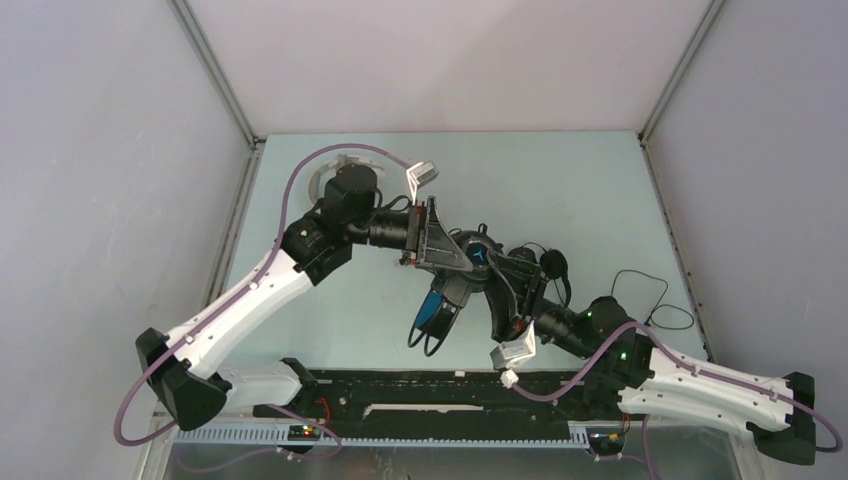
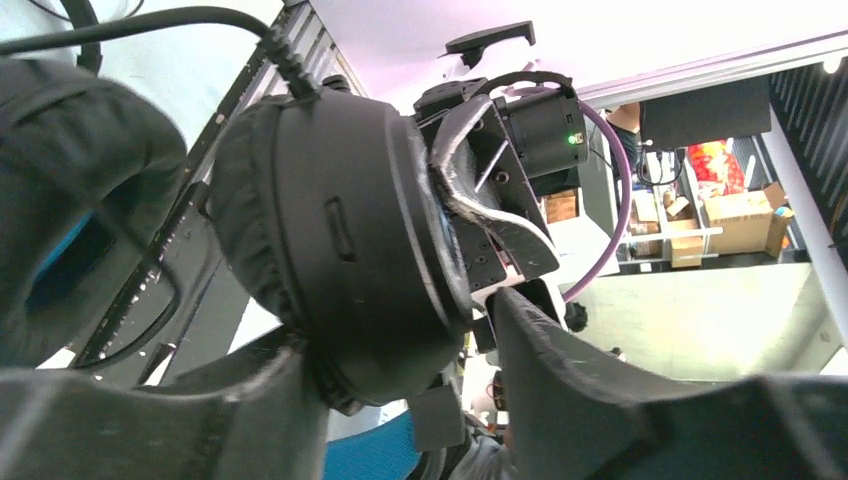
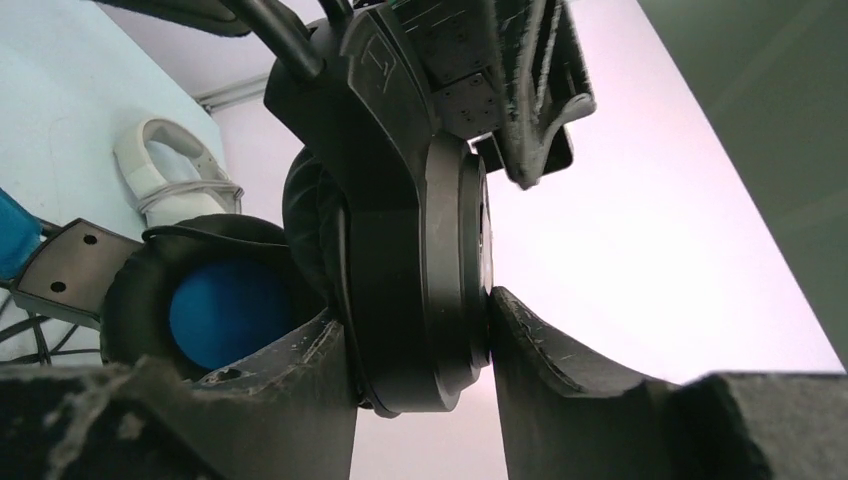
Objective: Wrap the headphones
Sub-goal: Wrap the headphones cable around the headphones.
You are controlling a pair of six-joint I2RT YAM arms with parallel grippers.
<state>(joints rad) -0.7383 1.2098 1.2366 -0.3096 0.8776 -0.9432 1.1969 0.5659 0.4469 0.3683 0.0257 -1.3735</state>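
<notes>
One set of black headphones is hanging in the air above the middle of the pale table, carried between both arms. Its ear cups are looking round and thick, with wrinkled black cushions and a bright blue lining inside. The blue-lined headband is dangling lower, toward the near edge, with a black cable looping beneath it.

The right gripper is reaching in from the near right. In its wrist view the black headphones are filling the frame, and the right gripper is clamping the smooth hard shell of one cup, with a finger pressing on each side. The second cup is showing its blue lining just to the left.

The left gripper is coming in from the far left. In its wrist view the black headphones are sitting between the fingers of the left gripper, which is opening around the same cushioned cup.

Farther out, the white-grey headphones are lying on the table with grey cable wound around the band; from above, the white-grey headphones are peeking out behind the left arm at the far left. The slim black headphones are lying just right of the grippers, their thin cable trailing in loops toward the right wall.
</notes>
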